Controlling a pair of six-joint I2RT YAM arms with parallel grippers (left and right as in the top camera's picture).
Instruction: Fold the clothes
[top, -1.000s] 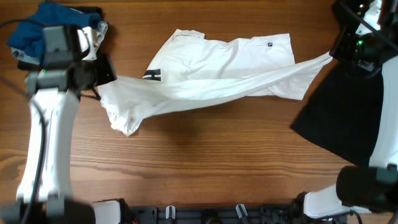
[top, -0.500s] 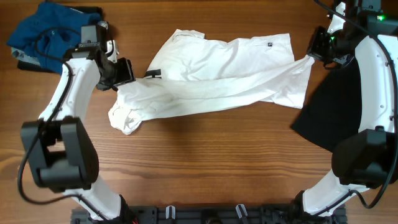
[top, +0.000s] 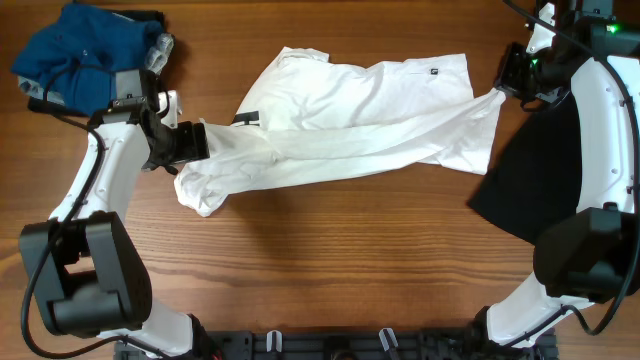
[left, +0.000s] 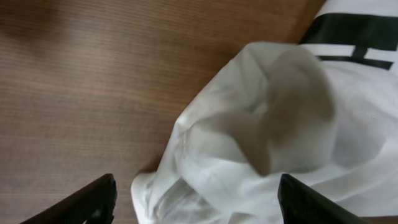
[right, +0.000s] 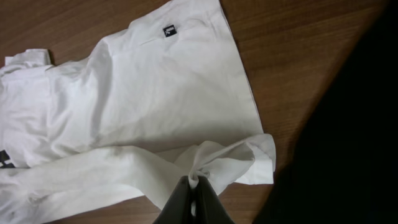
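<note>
The thin white printed T-shirt (top: 350, 110) stretches left-right near the bench's (top: 330, 270) far edge; right gripper (right: 194, 186) pinches its right end, left gripper (left: 198, 190) gapes wide at its left.

Place: robot lab, by the look of it | wood-grain bench (top: 330, 260) | white left arm (top: 90, 175) and right arm (top: 605, 130) rising from a black rail (top: 330, 347) at its near edge | shirt (top: 370, 110), blue garment (top: 75, 55) and black garment (top: 560, 190) lying loose on top

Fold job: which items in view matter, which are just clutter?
In play: white thin-cloth T-shirt with black striped print; right gripper, shut on its edge; left gripper, open over its other end.
Lying about: flat black garment; crumpled blue garment.
</note>
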